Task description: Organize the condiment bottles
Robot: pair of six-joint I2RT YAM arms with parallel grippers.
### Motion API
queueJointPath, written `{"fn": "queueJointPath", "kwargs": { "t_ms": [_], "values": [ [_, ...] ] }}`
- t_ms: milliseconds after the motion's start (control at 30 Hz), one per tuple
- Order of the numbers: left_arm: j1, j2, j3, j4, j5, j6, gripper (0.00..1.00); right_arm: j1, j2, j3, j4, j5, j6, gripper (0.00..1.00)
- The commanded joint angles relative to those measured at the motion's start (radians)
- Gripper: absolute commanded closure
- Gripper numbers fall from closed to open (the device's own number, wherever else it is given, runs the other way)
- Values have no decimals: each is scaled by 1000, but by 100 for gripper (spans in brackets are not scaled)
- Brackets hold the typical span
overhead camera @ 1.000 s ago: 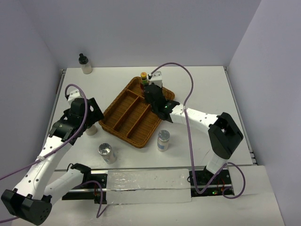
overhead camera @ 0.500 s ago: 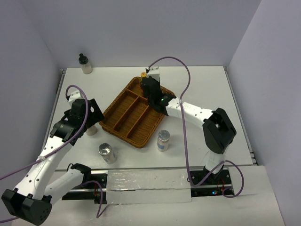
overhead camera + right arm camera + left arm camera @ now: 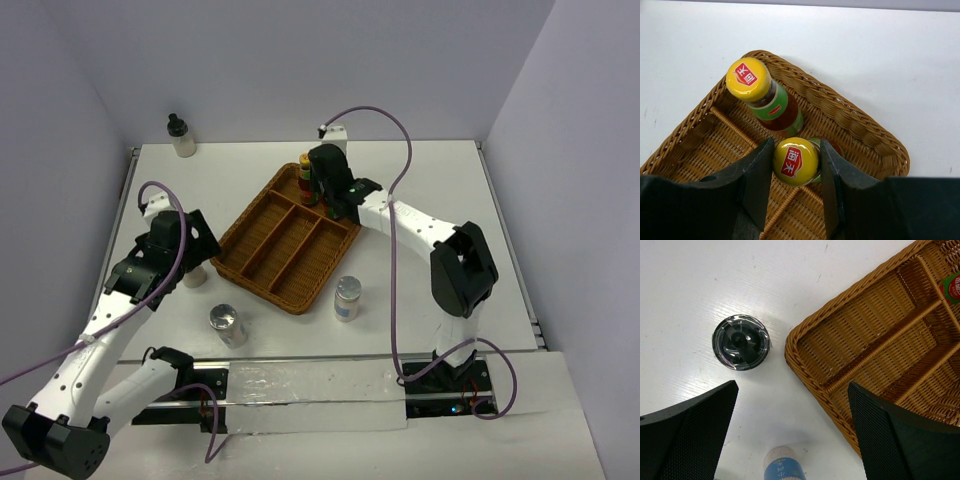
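Brown wicker tray (image 3: 855,120) fills the view under the right claw (image 3: 796,170), whose two fingers are pressed in against a red sauce bottle (image 3: 795,161). The grip sits just below the yellow cap, which shows between them. It is held upright over the tray's far corner, I'd guess so that it goes down standing. Whether its base already rests on the weave, I cannot tell.

Just ahead of that claw and off its left finger, nearly touching the held one, stands the second red bottle (image 3: 765,97). The pair seems meant to share this end, though which slot each is in I cannot make out.

The left claw (image 3: 791,390) hangs with its fingers spread as wide as they go, holding nothing. Ahead of its left finger stands a black-capped bottle (image 3: 741,342) on the table (image 3: 700,280), just outside the tray's corner. It looks the likely next pick.

One shaker stands close by the left claw; well away from both claws wait the other shaker and another cream bottle (image 3: 181,135).
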Motion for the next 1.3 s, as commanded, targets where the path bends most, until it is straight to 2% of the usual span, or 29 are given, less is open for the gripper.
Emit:
{"fn": "queueJointPath", "kwargs": {
  "t_ms": [0, 167, 367, 567, 633, 733, 900, 967, 1267],
  "values": [
    [-1, 11, 13, 25, 0, 1, 1, -48, 2, 17, -59, -60, -12, 91],
    [-1, 2, 14, 33, 7, 2, 0, -78, 18, 38, -89, -95, -12, 91],
    [-1, -14, 10, 24, -5, 6, 0, -86, 37, 44, -123, -67, -12, 90],
    [-1, -11, 9, 25, 1, 2, 0, -88, 49, 50, -145, -45, -12, 69],
    [-1, -13, 11, 21, -1, 2, 0, -88, 51, 58, -151, -39, -12, 56],
    [-1, -20, 18, 15, -2, 0, 1, -89, 51, 61, -157, -34, -12, 51],
    [-1, -32, 16, 11, 3, -11, 1, -88, 41, 53, -154, -32, -12, 20],
    [-1, -30, 18, 8, 2, -12, 1, -87, 40, 53, -153, -34, -12, 13],
    [-1, -34, 29, -2, -4, -11, 0, -89, 31, 57, -150, -38, -12, 4]
  ]
}}
